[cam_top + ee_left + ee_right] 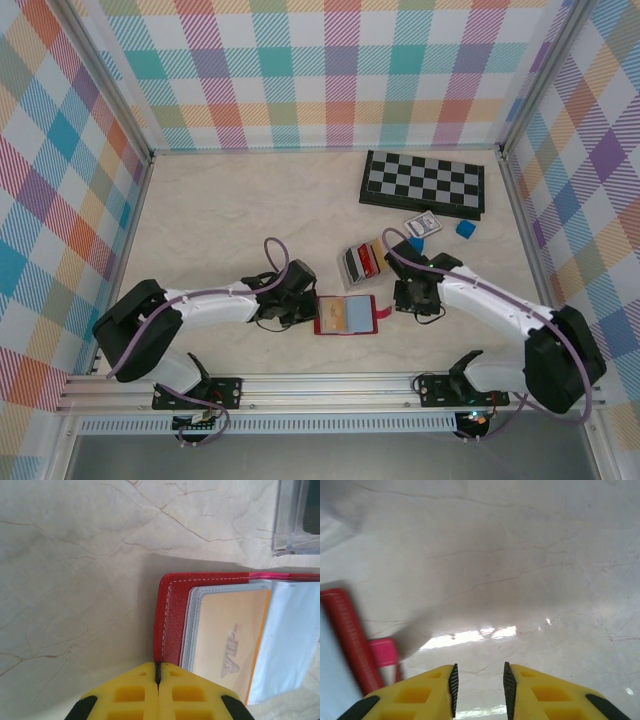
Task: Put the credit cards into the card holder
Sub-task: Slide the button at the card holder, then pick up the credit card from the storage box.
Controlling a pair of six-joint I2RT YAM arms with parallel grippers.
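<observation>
**Marbled table, red holder lying open between two grippers**

Plaid walls close in a pale marbled table (220, 220) in the top view. A chessboard (423, 183) lies at the far right. Nearer are a blue-and-white card (422, 225) and, just beside it, a blue cube (465, 229). Red, yellow and grey cards (368, 260) stand on edge in a clear stand (352, 268) near the middle. The holder (346, 314) lies open and flat in front of that stand. The left gripper (298, 306) is at its left edge and the right gripper (408, 298) is just off its right side.

From the left wrist, the left gripper (158, 672) has its yellow fingers pressed tight together. Their tips meet the holder's (172, 620) red stitched edge, which runs into the seam between them. Whether they pinch that edge cannot be told. A yellow card (230, 640) marked VIP sits in the first grey-rimmed sleeve, with a pale blue sleeve (292, 635) beside it. A corner of the stand (295, 525) shows at upper right.

From the right wrist, blurred, the right gripper (479, 680) hangs over bare table with a narrow gap between its fingers and nothing in it. The holder's red edge (347, 630) and pink tab (384, 652) lie to its left, apart from the fingers.
</observation>
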